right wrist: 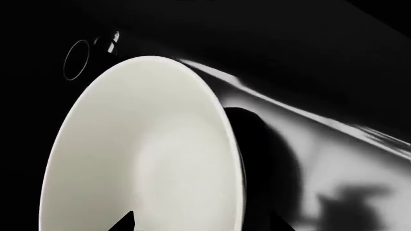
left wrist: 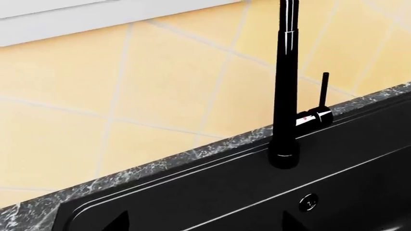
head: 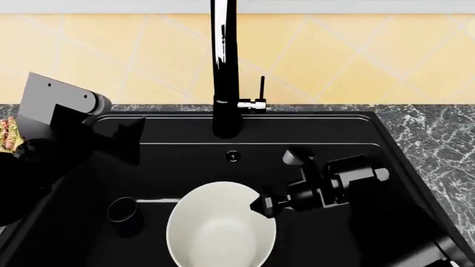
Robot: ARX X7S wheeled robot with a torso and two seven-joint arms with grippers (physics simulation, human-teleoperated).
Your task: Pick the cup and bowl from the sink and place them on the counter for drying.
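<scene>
So the right gripper [head: 261, 203] is down in the sink [head: 371, 167], fingers spread and straddling the right rim of the bowl [head: 219, 228], one tip inside and one outside by the look of the wrist view, not clamped yet. That bowl sits upright just left of it: big, plain white, deep. Further left is the cup [head: 122, 209], small, black, glossy, upright. The left gripper [head: 130, 133], open and empty, hovers at the far-left corner, nearer the cup.
</scene>
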